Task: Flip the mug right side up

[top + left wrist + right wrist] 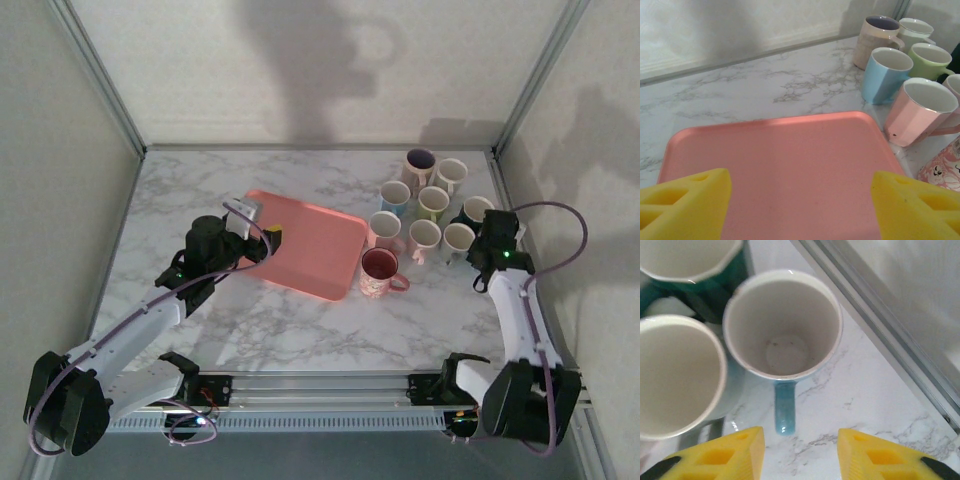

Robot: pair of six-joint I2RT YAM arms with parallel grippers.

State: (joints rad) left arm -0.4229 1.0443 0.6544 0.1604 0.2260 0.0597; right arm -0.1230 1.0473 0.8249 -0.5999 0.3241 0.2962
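mug [782,322]: stands mouth up beside other mugs [675,375], handle toward the camera | right gripper [800,440]: partly open, empty, just behind that handle — the turn looks done | left gripper [802,200]: wide, empty, waiting over tray [790,150]

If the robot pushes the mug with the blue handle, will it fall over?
It would probably slide, not tip: the mug stands upright on the smooth table. It looks like glossy ceramic, so maybe slippery, and could chip against the neighbouring mug.
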